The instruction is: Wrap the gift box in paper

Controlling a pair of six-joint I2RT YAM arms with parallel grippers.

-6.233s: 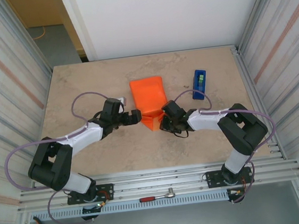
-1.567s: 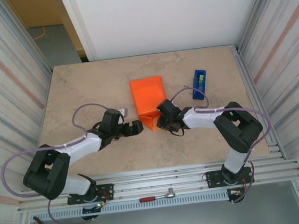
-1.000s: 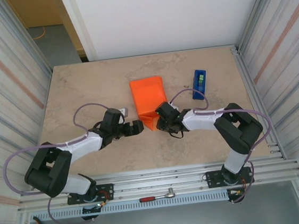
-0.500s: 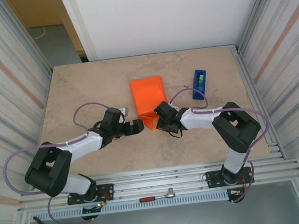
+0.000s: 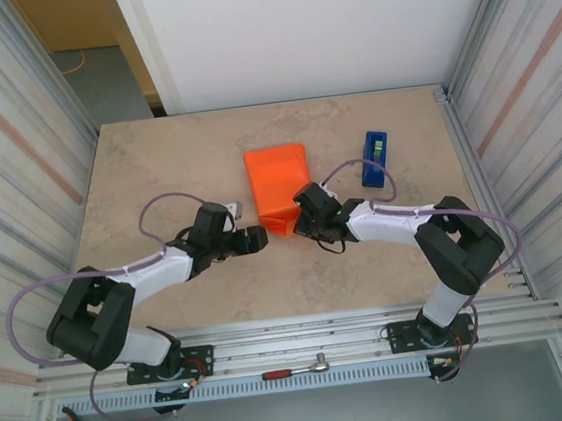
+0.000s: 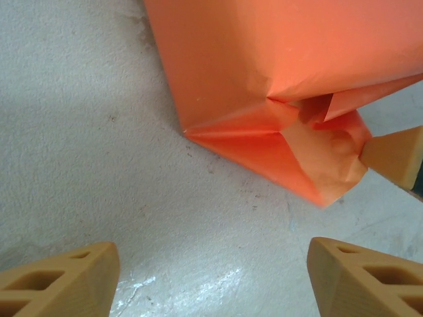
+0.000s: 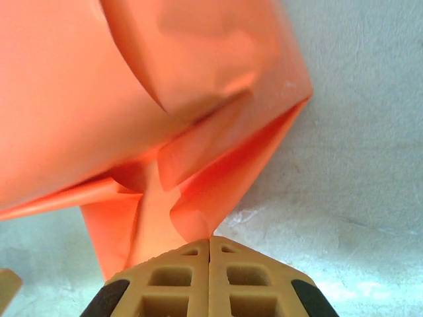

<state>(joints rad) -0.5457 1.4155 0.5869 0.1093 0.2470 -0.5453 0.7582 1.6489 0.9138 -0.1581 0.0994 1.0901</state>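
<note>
Pinching down on the pointed tip of the paper with the right claw, now closed flat together where a second ago stood slightly parted. Seen from above, sits at the near right corner of the folded orange packet, mid-table, a little closer in than before. Narrowing the left claw as well, from full spread to somewhat less, yet well apart, gripping nothing, hovering over bare table just short of the near flap. Cannot see the gift box anywhere; judged to be inside the packet, under its flat far part. Means the end fold is under way: side flaps tucked in, triangular flap formed and now caught at its point. Next likely calls for lifting that point up and over the end face while keeping the packet from sliding. Risks tearing or slipping free, given so thin a bite. Leaves the blue tape dispenser untouched, to the right of the packet and apart from it.
</note>
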